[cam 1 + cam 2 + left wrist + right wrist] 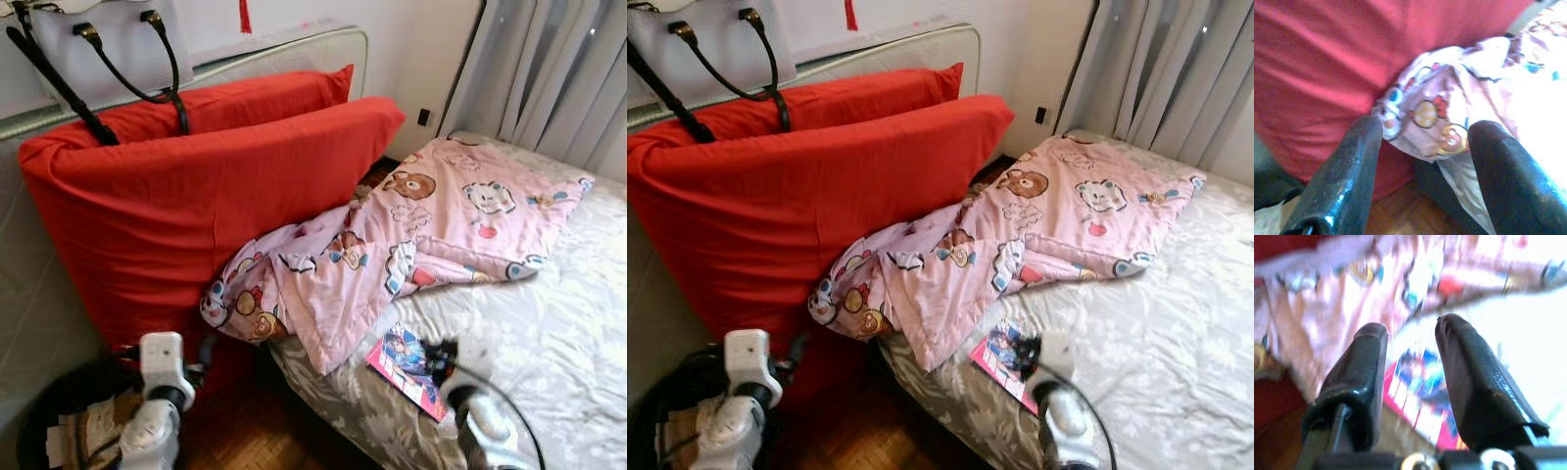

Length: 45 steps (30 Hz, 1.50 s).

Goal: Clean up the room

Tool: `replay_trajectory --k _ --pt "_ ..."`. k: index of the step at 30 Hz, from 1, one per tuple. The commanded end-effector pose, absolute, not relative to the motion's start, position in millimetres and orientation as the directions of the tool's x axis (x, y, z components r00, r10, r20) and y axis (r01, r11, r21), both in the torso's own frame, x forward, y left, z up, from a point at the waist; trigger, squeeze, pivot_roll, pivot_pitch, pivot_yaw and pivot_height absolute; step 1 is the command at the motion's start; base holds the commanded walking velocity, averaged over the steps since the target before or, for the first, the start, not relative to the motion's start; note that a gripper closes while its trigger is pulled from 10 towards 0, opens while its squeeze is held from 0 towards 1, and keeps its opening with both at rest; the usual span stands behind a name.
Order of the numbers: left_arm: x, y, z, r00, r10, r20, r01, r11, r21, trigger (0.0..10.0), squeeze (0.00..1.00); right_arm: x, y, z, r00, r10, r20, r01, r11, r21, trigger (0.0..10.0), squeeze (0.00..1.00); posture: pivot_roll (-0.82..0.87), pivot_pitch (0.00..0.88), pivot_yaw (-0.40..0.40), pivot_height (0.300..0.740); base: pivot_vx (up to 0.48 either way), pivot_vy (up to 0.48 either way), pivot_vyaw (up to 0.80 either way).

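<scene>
A pink cartoon-print blanket (411, 235) lies crumpled on the bed (549, 333), one corner hanging off the side against two big red pillows (196, 206). A colourful magazine (407, 367) lies near the bed's edge, just below the blanket. My left gripper (1425, 129) is open, low beside the bed, with the blanket's hanging corner (1435, 117) just beyond its fingertips. My right gripper (1410, 330) is open, hovering close over the magazine (1420, 391) with nothing held. In the left eye view it is the dark right gripper (441, 357).
A white handbag (98, 49) with black handles hangs above the pillows. Grey curtains (549, 69) hang behind the bed. A dark bin (59, 421) with paper in it stands at my lower left on the wooden floor (255, 421).
</scene>
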<state>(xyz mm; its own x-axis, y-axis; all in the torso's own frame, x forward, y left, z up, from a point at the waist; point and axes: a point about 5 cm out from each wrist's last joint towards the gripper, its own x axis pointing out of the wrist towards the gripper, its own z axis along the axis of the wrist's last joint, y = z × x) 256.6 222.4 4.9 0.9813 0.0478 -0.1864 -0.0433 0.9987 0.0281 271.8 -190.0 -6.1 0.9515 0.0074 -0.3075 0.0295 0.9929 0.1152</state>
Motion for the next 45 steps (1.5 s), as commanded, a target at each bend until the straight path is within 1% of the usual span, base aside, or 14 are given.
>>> replay_trajectory --k 1,3,6,9,11,14,24,34,39,45 --pt "253.4 223.5 6.0 0.985 0.052 -0.165 -0.044 0.997 0.057 10.0 0.0 261.1 -189.7 -14.5 0.944 0.014 -0.329 0.025 0.993 0.113 10.0 0.0 0.06 0.0 -0.078 0.74 0.0 0.0 0.0" --pt "249.3 223.3 8.8 0.99 0.037 -0.135 -0.026 0.996 0.081 10.0 0.0 259.9 -188.5 -11.7 0.956 0.023 -0.291 0.006 0.995 0.098 10.0 0.0 0.06 0.0 -0.084 0.74 0.0 0.0 0.0" --pt "243.8 225.9 12.0 0.994 0.044 -0.105 -0.035 0.996 0.085 10.0 0.0 256.6 -190.4 -9.8 0.968 0.013 -0.252 0.014 0.994 0.105 10.0 0.0 0.05 0.0 -0.09 0.74 0.0 0.0 0.0" --pt "238.8 227.1 15.3 0.996 0.039 -0.083 -0.031 0.995 0.09 10.0 0.0 246.6 -197.3 -15.1 0.963 -0.032 -0.267 0.062 0.992 0.106 10.0 0.0 0.06 0.0 -0.097 0.74 0.0 0.0 0.0" --pt "238.9 227.3 15.8 0.996 0.04 -0.081 -0.033 0.995 0.092 10.0 0.0 244.5 -198.4 -16.6 0.961 -0.039 -0.275 0.069 0.992 0.102 10.0 0.0 0.06 0.0 -0.098 0.74 0.0 0.0 0.0" --pt "240.9 229.3 16.8 0.995 0.05 -0.087 -0.043 0.995 0.085 10.0 0.0 240.9 -198.9 -21.6 0.949 -0.046 -0.313 0.079 0.993 0.091 10.0 0.0 0.05 0.0 -0.09 0.735 0.0 0.0 0.0" --pt "246.7 234.3 21.6 0.992 0.06 -0.106 -0.053 0.996 0.07 10.0 0.0 241.5 -199.8 -23.3 0.94 -0.078 -0.332 0.117 0.988 0.098 10.0 0.0 0.05 0.0 -0.057 0.681 0.0 0.0 0.0" --pt "245.7 229.5 19.6 0.991 0.042 -0.127 -0.034 0.997 0.063 10.0 0.0 237.0 -201.8 -27.9 0.927 -0.095 -0.363 0.137 0.986 0.091 10.0 0.0 0.04 0.0 -0.048 0.681 0.0 0.0 0.0" --pt "250.9 228.3 20.5 0.99 0.036 -0.137 -0.028 0.998 0.061 10.0 0.0 238.4 -198.6 -28.7 0.924 -0.075 -0.375 0.115 0.99 0.084 10.0 0.0 0.05 0.0 -0.045 0.656 0.0 0.0 0.0" --pt "255.5 229.6 23.8 0.99 0.034 -0.135 -0.025 0.998 0.061 10.0 0.0 242.5 -195.3 -27.7 0.922 -0.073 -0.381 0.117 0.989 0.093 10.0 0.0 0.05 0.0 -0.043 0.656 0.0 0.0 0.0"
